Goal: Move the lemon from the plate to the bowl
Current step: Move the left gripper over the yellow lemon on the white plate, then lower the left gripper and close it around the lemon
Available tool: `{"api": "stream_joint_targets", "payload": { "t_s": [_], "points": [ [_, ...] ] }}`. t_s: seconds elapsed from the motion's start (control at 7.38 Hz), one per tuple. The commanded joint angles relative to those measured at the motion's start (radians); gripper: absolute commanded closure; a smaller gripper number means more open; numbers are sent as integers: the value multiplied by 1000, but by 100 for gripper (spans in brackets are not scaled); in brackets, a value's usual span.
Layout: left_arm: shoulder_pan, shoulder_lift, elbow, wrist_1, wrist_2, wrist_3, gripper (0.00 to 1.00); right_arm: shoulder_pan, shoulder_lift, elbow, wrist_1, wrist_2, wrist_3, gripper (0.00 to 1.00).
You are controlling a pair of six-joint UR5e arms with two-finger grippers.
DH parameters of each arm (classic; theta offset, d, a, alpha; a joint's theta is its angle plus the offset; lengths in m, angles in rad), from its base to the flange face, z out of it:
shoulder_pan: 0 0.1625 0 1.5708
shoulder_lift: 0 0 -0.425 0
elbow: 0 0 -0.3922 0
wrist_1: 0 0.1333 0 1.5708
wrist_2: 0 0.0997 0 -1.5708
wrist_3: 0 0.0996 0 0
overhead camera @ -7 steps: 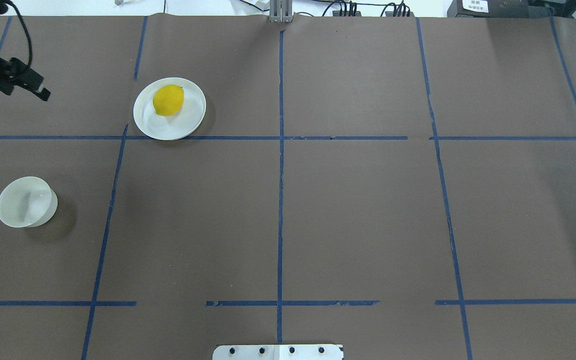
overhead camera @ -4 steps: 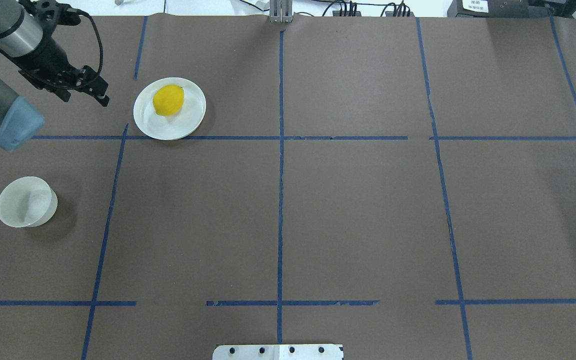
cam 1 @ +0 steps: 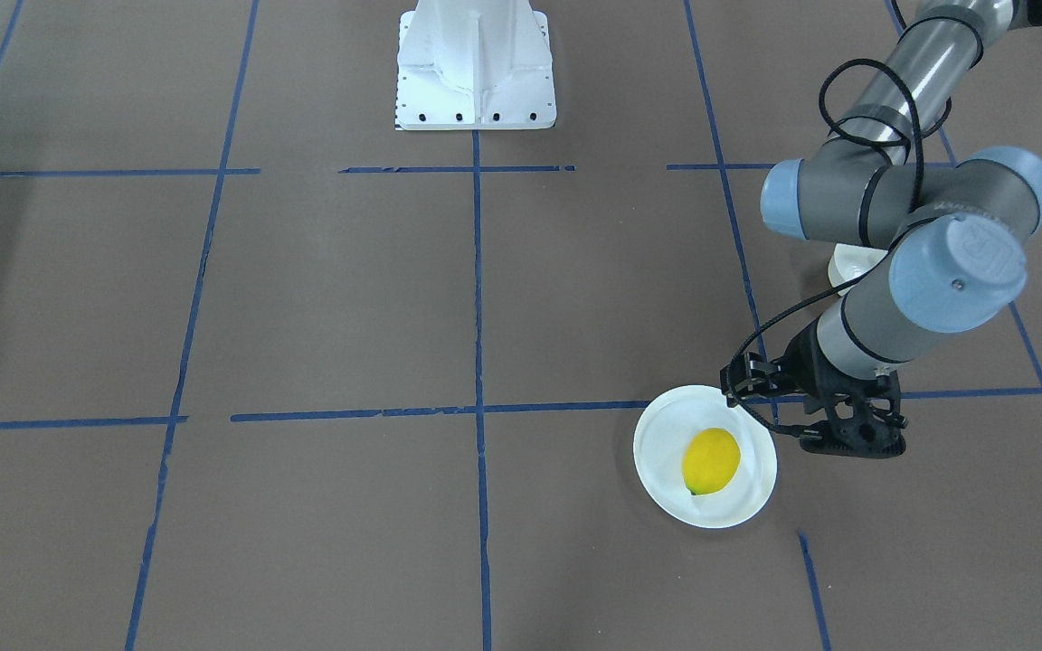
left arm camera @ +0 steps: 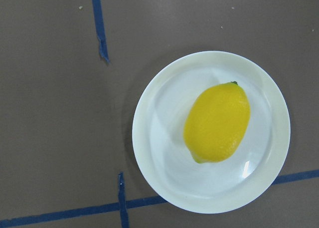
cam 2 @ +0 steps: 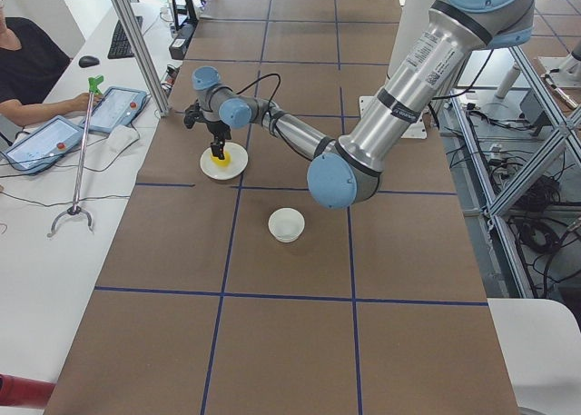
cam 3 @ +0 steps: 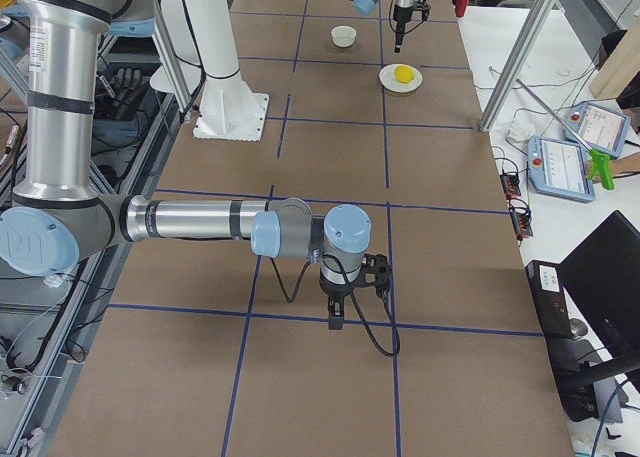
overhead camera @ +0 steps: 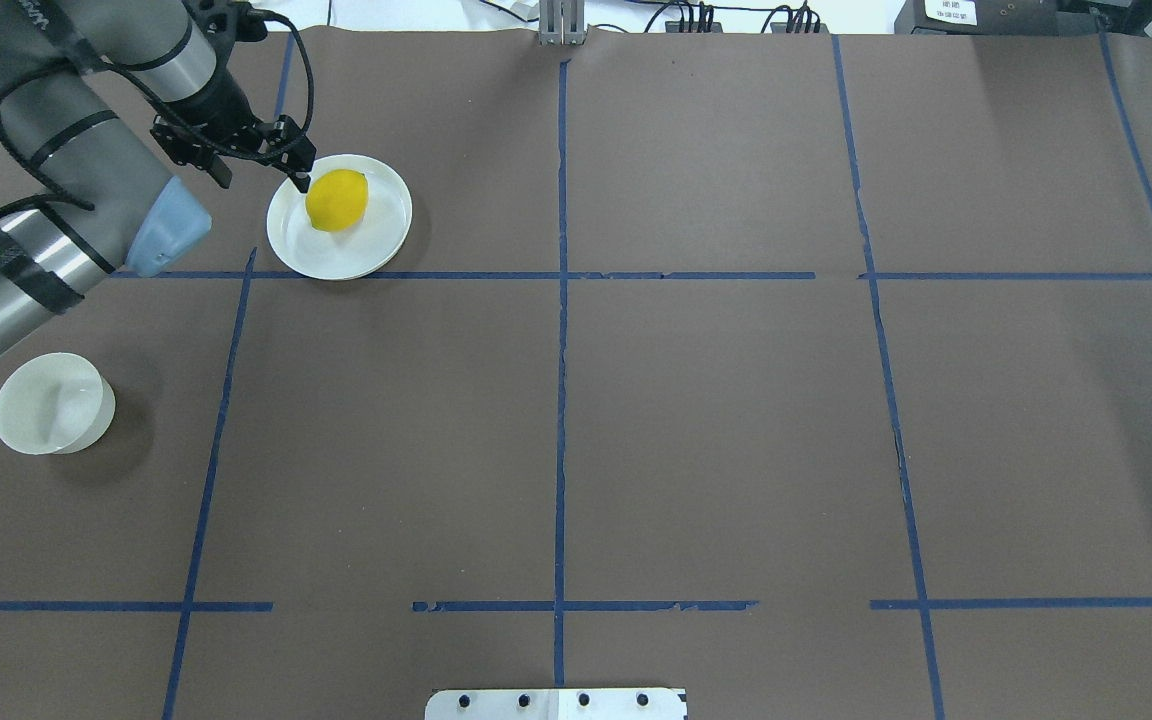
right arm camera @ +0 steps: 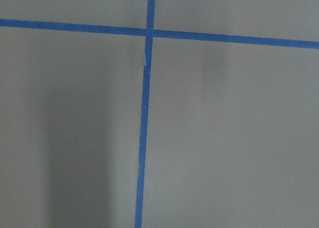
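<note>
The yellow lemon (overhead camera: 336, 200) lies on the white plate (overhead camera: 336, 262) at the table's far left-centre. It also shows in the front view (cam 1: 711, 461) and fills the left wrist view (left arm camera: 217, 123), where the plate (left arm camera: 159, 163) is below the camera. My left gripper (overhead camera: 261, 180) is open and empty above the plate's left rim, with one finger beside the lemon. The small off-white bowl (overhead camera: 51, 405) stands empty near the table's left edge. My right gripper (cam 3: 335, 322) shows only in the exterior right view, so I cannot tell whether it is open or shut.
The brown table cover carries a grid of blue tape lines (overhead camera: 561, 300). The robot's white base (cam 1: 476, 63) stands at the near middle edge. My left arm's wrist joint hangs between plate and bowl. An operator's desk with tablets (cam 2: 54, 133) lies beyond the far edge.
My left arm has swung in from the table's far left corner towards the plate. Its open gripper has moved right to the plate's left rim. Lemon, plate and bowl have not moved.
</note>
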State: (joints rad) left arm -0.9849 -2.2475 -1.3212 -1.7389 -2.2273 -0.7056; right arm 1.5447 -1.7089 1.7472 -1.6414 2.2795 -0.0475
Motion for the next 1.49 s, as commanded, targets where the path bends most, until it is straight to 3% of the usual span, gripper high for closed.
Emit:
{"api": "stream_joint_targets", "payload": {
  "t_s": [0.0,0.14,0.41,1.08,1.22,1.35],
  "points": [
    [23,-66,165,-162,31,-73,0,0,0,0,0,0,0,0],
    [32,-93,219,-191,31,-86,0,0,0,0,0,0,0,0],
    [60,-101,240,-205,76,-88,0,0,0,0,0,0,0,0],
    [84,-106,321,-300,83,-91,0,0,0,0,0,0,0,0],
    [88,-106,323,-301,84,-91,3,0,0,0,0,0,0,0],
    [88,-106,323,-301,84,-91,17,0,0,0,0,0,0,0]
  ]
}}
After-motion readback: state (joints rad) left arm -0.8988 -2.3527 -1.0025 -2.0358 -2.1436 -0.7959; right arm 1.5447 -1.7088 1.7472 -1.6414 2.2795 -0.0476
